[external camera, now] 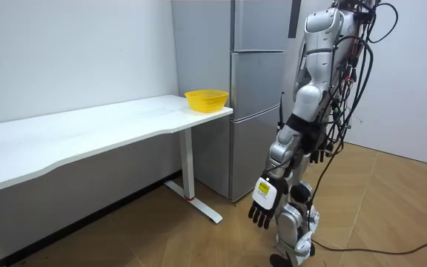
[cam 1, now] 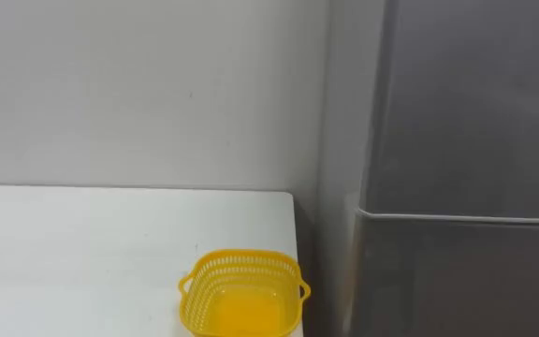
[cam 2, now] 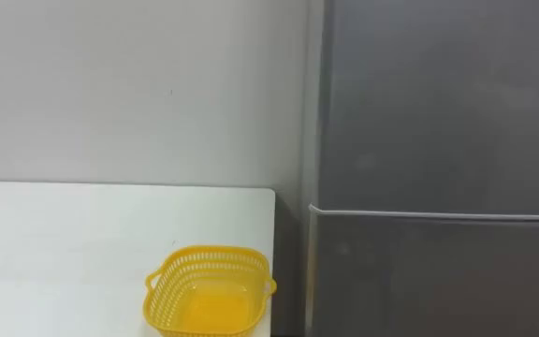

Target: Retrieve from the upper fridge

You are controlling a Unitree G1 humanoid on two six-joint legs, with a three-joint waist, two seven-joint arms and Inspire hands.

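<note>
The grey fridge stands ahead of me to the right with its upper door (cam 1: 475,103) closed above the seam and the lower door (cam 1: 466,281) closed below it. In the room view I stand upright a step in front of the fridge (external camera: 262,74). Both arms hang down at my sides. My left hand (external camera: 264,202) dangles by my thigh with relaxed fingers and holds nothing. My right hand (external camera: 319,154) hangs behind my hip, also with nothing in it. An empty yellow basket (cam 1: 243,292) sits on the table corner nearest the fridge.
A long white table (cam 1: 82,243) runs along the wall to my left, its end close to the fridge's side. Wooden floor (external camera: 199,237) lies open around my feet.
</note>
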